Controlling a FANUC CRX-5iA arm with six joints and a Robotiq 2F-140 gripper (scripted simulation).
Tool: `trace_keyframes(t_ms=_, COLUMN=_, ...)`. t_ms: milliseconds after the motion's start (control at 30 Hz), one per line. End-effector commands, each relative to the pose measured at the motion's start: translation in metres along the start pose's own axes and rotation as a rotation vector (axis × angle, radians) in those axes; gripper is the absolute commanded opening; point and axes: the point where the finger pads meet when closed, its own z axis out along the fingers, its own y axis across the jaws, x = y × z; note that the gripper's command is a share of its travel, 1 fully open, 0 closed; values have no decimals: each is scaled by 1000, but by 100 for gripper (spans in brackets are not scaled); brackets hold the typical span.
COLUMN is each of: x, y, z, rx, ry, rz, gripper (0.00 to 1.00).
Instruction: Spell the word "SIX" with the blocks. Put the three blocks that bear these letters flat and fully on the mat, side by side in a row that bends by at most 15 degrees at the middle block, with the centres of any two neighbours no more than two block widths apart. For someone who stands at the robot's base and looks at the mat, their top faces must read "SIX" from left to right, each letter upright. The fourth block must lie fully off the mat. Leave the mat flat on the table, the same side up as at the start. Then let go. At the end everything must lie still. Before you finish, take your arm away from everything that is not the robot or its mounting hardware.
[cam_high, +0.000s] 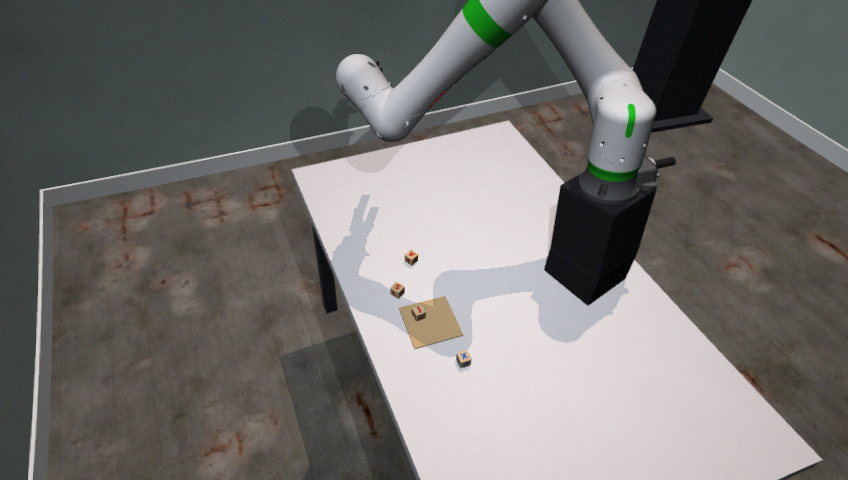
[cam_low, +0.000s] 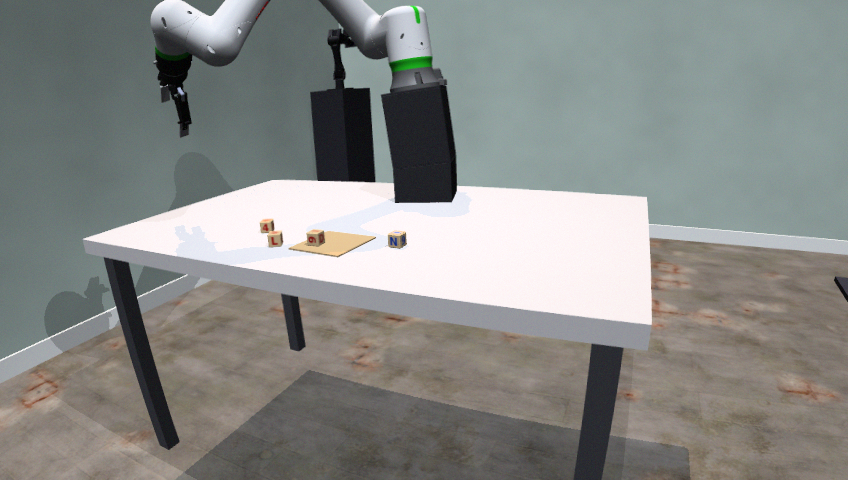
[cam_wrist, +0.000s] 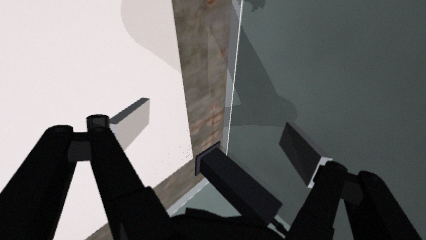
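Observation:
My gripper (cam_low: 174, 111) (cam_wrist: 217, 122) is open and empty, high up, away from the blocks; the arm hides it in the top view. The tan mat (cam_high: 440, 328) (cam_low: 351, 243) lies flat on the table. One block (cam_high: 418, 312) (cam_low: 315, 238) sits on it, its top bearing a thin red letter like I or J. The S block (cam_high: 397, 289) (cam_low: 274, 239) lies off the mat, red S up. The X block (cam_high: 463, 358) (cam_low: 396, 239) lies off its opposite side, blue X up. A fourth block (cam_high: 411, 257) (cam_low: 266, 226) lies beyond the S block, its red top mark unclear.
The white table (cam_high: 565, 386) (cam_low: 505, 255) carries the arm's black pedestal (cam_high: 598, 237) (cam_low: 419, 142). A second black column (cam_high: 678, 65) (cam_low: 342, 136) stands behind the table. The wrist view also shows this column (cam_wrist: 240, 185), the table (cam_wrist: 65, 60) and the wall.

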Motion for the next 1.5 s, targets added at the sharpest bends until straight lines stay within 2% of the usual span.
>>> trace_keyframes(t_ms=0, x=1, y=-1, z=-1, rx=0, ry=2, rz=1, gripper=100)
trace_keyframes(t_ms=133, x=13, y=-20, z=-14, rx=3, ry=35, rz=25, gripper=100)
trace_keyframes(t_ms=233, x=34, y=-60, z=-41, rx=16, ry=101, rz=73, gripper=100)
trace_keyframes(t_ms=433, x=57, y=-119, z=-80, rx=48, ry=188, rz=137, gripper=100)
trace_keyframes(t_ms=500, x=57, y=-119, z=-80, rx=48, ry=188, rz=137, gripper=100)
trace_keyframes(t_ms=533, x=65, y=-147, z=-98, rx=68, ry=226, rz=166, gripper=100)
trace_keyframes(t_ms=600, x=67, y=-155, z=-104, rx=75, ry=237, rz=175, gripper=100)
trace_keyframes(t_ms=633, x=71, y=-175, z=-117, rx=90, ry=261, rz=194, gripper=100)
trace_keyframes(t_ms=733, x=75, y=-205, z=-136, rx=117, ry=296, rz=222, gripper=100)
trace_keyframes(t_ms=767, x=75, y=-215, z=-143, rx=127, ry=308, rz=232, gripper=100)
trace_keyframes(t_ms=833, x=76, y=-219, z=-145, rx=131, ry=312, rz=236, gripper=100)
trace_keyframes(t_ms=867, x=77, y=-246, z=-163, rx=159, ry=340, rz=260, gripper=100)
trace_keyframes(t_ms=933, x=77, y=-254, z=-167, rx=167, ry=347, rz=267, gripper=100)
trace_keyframes(t_ms=1000, x=75, y=-285, z=-186, rx=201, ry=375, rz=293, gripper=100)
trace_keyframes(t_ms=1067, x=75, y=-285, z=-186, rx=201, ry=375, rz=293, gripper=100)
trace_keyframes(t_ms=1100, x=71, y=-315, z=-205, rx=237, ry=399, rz=318, gripper=100)
trace_keyframes(t_ms=1200, x=69, y=-327, z=-212, rx=252, ry=408, rz=327, gripper=100)
trace_keyframes(t_ms=1233, x=63, y=-352, z=-227, rx=283, ry=424, rz=347, gripper=100)
trace_keyframes(t_ms=1267, x=61, y=-362, z=-232, rx=295, ry=429, rz=354, gripper=100)
trace_keyframes(t_ms=1333, x=60, y=-364, z=-234, rx=299, ry=431, rz=356, gripper=100)
trace_keyframes(t_ms=1367, x=52, y=-391, z=-249, rx=334, ry=444, rz=376, gripper=100)
trace_keyframes(t_ms=1400, x=49, y=-400, z=-254, rx=346, ry=448, rz=382, gripper=100)
trace_keyframes(t_ms=1467, x=48, y=-401, z=-255, rx=348, ry=449, rz=383, gripper=100)
